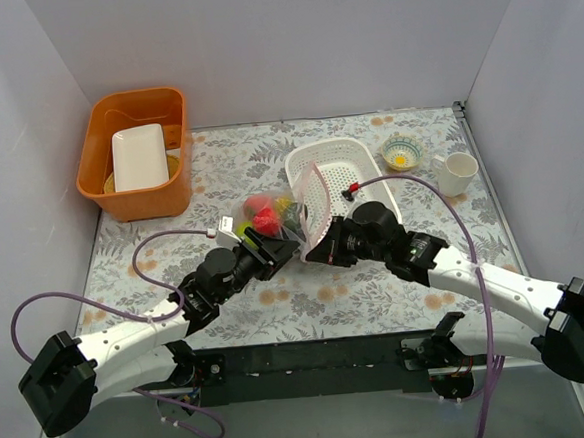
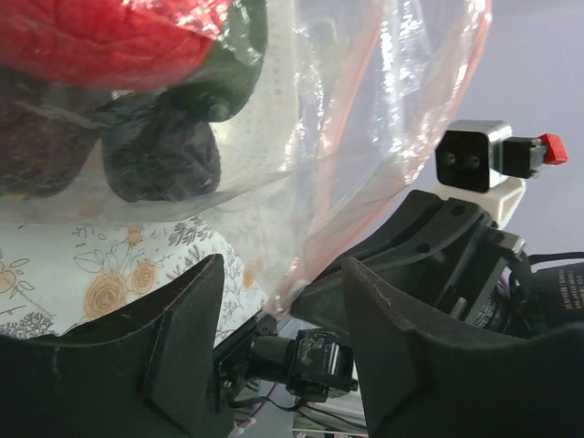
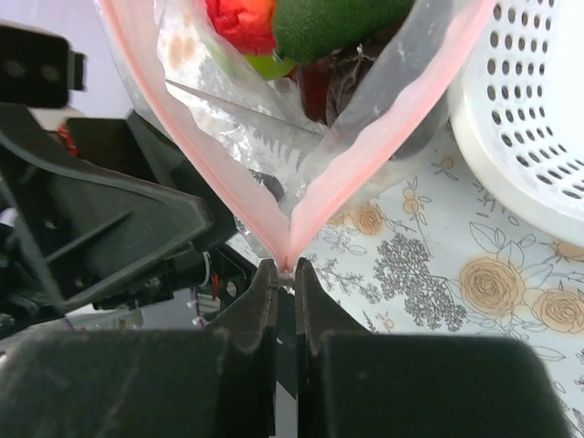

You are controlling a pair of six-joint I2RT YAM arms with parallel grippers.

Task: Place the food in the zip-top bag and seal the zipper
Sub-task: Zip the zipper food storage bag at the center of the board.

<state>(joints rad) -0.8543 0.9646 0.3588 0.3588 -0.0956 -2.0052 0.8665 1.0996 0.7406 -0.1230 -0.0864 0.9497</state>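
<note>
The clear zip-top bag (image 1: 309,206) rests on the table by my two grippers, its mouth spread open in a V. Its pink zipper (image 3: 228,173) runs up both sides of the V. My right gripper (image 3: 286,270) is shut on the zipper's end corner. Inside the bag lie a red fruit (image 2: 100,36), a dark green avocado (image 2: 233,64) and dark purple fruit (image 2: 160,155); they also show in the right wrist view (image 3: 319,23) and the top view (image 1: 265,217). My left gripper (image 2: 283,319) is open, close to the bag's held corner, facing the right gripper (image 1: 321,245).
A white perforated basket (image 1: 360,164) (image 3: 538,119) stands right behind the bag, close to the right gripper. An orange bin (image 1: 93,168) with a white plate is at the back left. A small bowl (image 1: 402,153) and a white mug (image 1: 456,172) stand at the back right.
</note>
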